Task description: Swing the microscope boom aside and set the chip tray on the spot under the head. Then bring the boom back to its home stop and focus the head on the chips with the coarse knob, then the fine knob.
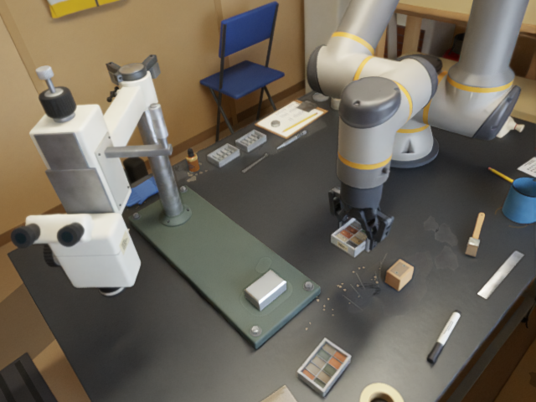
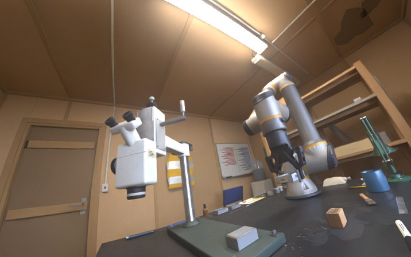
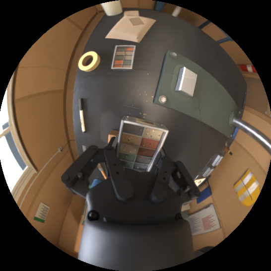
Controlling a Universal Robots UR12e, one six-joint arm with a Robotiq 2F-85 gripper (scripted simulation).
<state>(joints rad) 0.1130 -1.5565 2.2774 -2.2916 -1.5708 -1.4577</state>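
Observation:
The chip tray, a white box of coloured compartments, hangs above the dark table with my gripper's fingers clamped on its two long sides. It is right of the green base plate. The microscope head on its boom is swung out past the plate's left side, away from the silver block at the plate's near end. The column stands at the plate's far end.
A second compartment tray lies near the front edge beside a tape roll. A wooden cube, scattered pins, a marker, brush, steel ruler and blue cup sit to the right.

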